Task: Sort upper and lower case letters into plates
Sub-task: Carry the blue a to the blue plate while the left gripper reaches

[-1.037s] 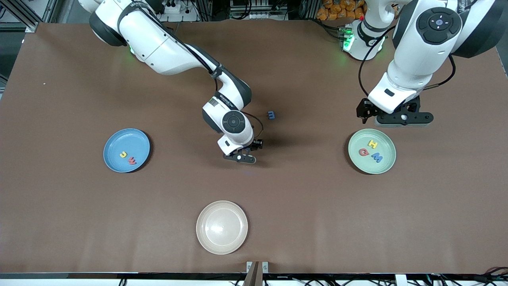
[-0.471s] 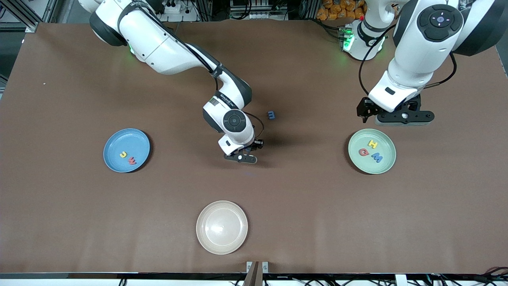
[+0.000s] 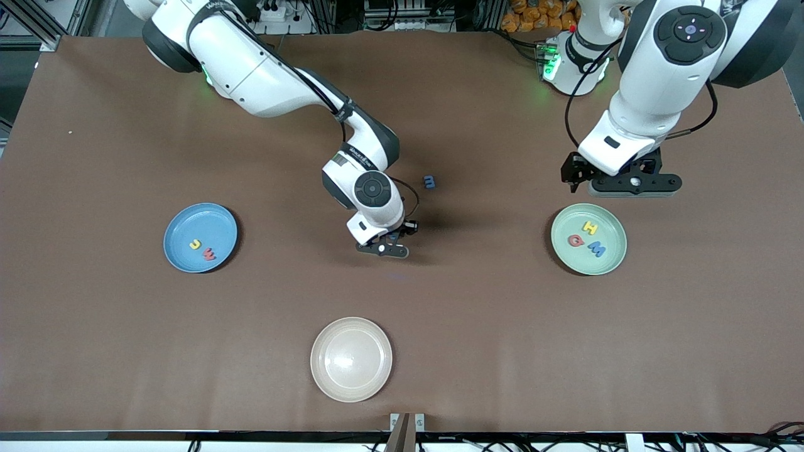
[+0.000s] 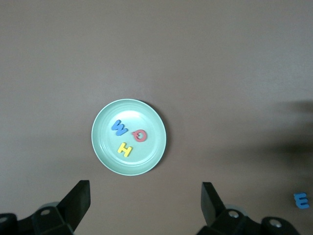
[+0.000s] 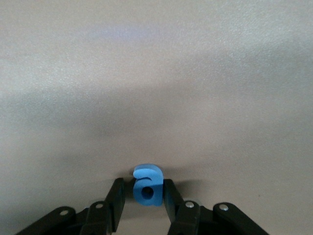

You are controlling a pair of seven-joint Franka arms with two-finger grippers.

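Observation:
My right gripper (image 3: 382, 249) is closing on a small blue letter "a" (image 5: 146, 188), low over the middle of the table; its own view shows it too (image 5: 143, 185). A blue letter (image 3: 429, 182) lies on the table farther from the front camera. The blue plate (image 3: 179, 242) holds a yellow letter (image 3: 196, 244) and a red letter (image 3: 208, 255). The pale green plate (image 3: 612, 257) holds a yellow H (image 3: 590, 227), a red letter (image 3: 575, 240) and a blue letter (image 3: 595, 249). My left gripper (image 3: 634, 186) is open and empty above the table beside the green plate (image 4: 146, 152).
A beige cream plate (image 3: 350, 358), empty, sits near the front edge. The loose blue letter also shows at the edge of the left wrist view (image 4: 301, 199). The brown table (image 3: 502, 326) is otherwise bare between the plates.
The left gripper has drifted slightly toward the right arm's end of the table. The right gripper has shifted very little and is now closing on the blue "a".

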